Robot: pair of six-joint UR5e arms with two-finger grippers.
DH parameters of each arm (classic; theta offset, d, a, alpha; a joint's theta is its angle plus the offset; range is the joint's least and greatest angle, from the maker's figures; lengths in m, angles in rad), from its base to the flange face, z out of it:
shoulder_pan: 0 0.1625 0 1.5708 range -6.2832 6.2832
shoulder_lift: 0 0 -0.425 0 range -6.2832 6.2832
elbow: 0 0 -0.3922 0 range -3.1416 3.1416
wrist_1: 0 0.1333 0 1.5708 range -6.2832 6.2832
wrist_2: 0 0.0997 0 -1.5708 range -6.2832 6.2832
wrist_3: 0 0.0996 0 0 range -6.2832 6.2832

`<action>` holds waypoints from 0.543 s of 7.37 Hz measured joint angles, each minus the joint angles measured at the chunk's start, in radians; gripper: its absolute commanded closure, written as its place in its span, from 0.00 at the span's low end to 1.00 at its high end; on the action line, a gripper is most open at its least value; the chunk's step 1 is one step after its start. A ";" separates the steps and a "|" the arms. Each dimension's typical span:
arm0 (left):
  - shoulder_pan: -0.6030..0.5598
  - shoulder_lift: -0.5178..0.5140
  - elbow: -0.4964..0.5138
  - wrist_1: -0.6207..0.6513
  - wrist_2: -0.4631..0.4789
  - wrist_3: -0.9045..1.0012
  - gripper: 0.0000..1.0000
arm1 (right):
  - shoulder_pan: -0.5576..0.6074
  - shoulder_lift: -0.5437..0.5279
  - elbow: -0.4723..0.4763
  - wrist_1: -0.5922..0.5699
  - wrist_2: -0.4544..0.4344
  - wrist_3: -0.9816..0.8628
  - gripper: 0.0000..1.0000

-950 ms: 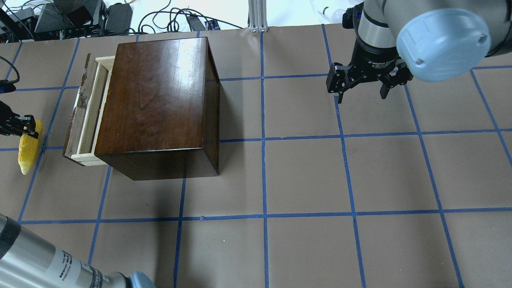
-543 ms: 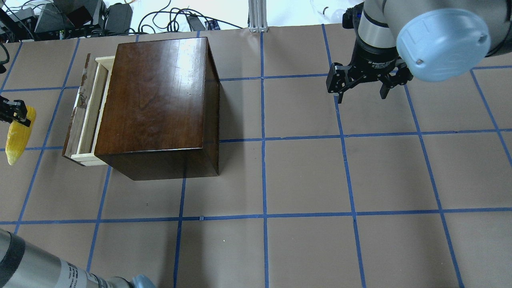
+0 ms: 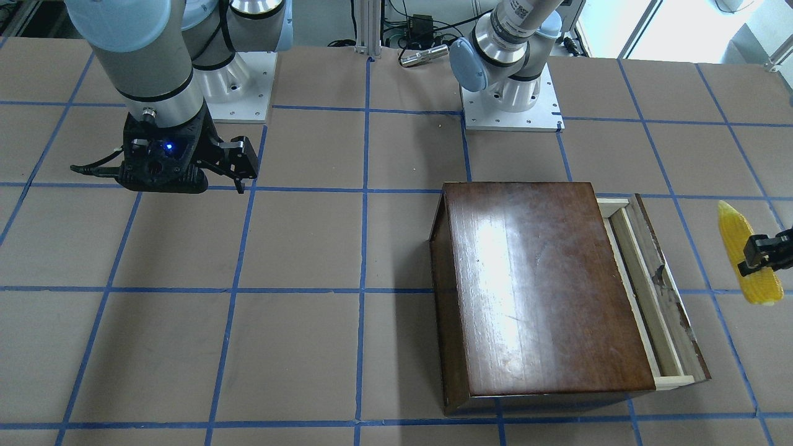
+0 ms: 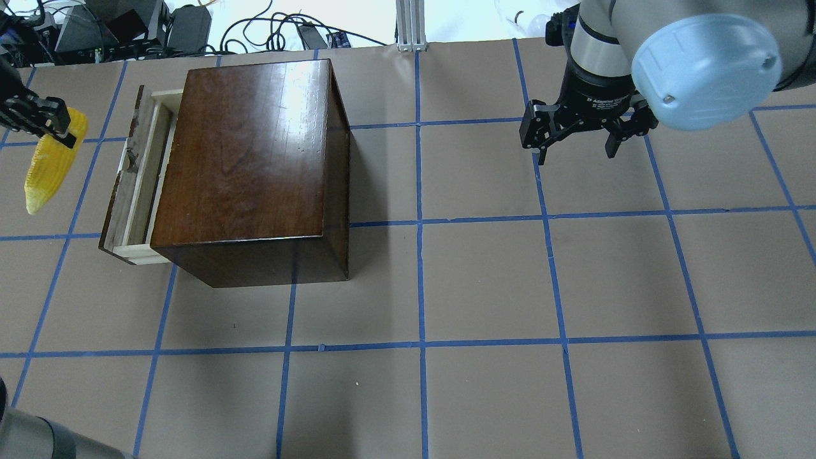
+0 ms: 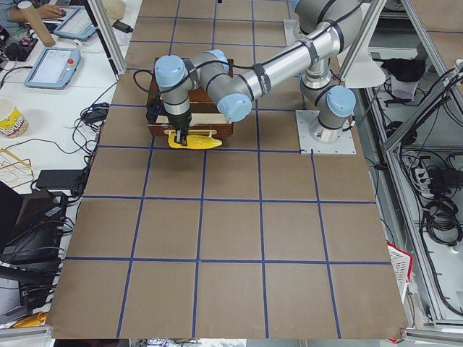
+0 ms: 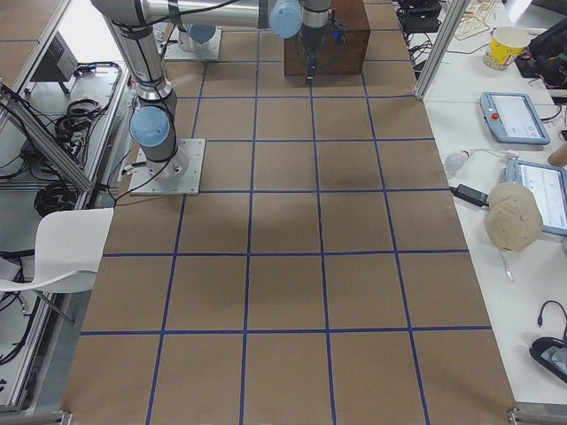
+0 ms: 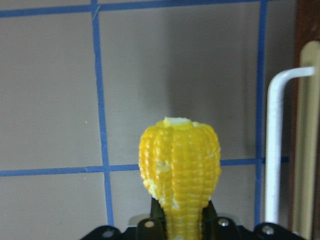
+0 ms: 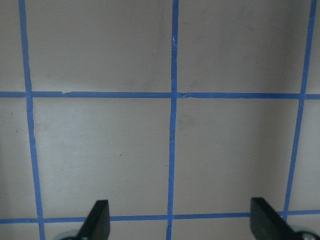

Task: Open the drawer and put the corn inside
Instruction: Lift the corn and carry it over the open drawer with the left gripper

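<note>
The dark-brown wooden box (image 4: 255, 159) stands on the table with its drawer (image 4: 137, 185) pulled partly out on the left side; the pale-wood tray shows as a narrow slot. It also shows in the front-facing view (image 3: 650, 297). My left gripper (image 4: 38, 115) is shut on the yellow corn (image 4: 51, 166) and holds it in the air left of the drawer, apart from it. The corn also shows in the front-facing view (image 3: 740, 248) and the left wrist view (image 7: 180, 165). My right gripper (image 4: 577, 137) is open and empty, far right of the box.
Cables and electronics (image 4: 127, 25) lie beyond the table's far edge. An aluminium post (image 4: 411, 25) stands at the back middle. The brown paper table (image 4: 484, 280) carries a blue tape grid.
My left gripper has carried the corn up and toward the far side, now a little closer to the drawer. The right arm and the box have not moved.
</note>
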 measured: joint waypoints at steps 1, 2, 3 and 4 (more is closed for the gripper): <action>-0.040 0.011 0.003 -0.022 -0.014 -0.027 1.00 | 0.000 0.000 0.000 0.000 0.000 0.000 0.00; -0.074 0.012 0.003 -0.030 -0.022 -0.053 1.00 | 0.000 0.000 0.000 0.000 0.000 0.000 0.00; -0.097 0.008 0.001 -0.033 -0.026 -0.084 1.00 | 0.000 0.000 0.000 0.000 0.000 0.000 0.00; -0.110 0.003 -0.001 -0.032 -0.028 -0.113 1.00 | 0.000 0.000 0.000 0.000 0.000 0.000 0.00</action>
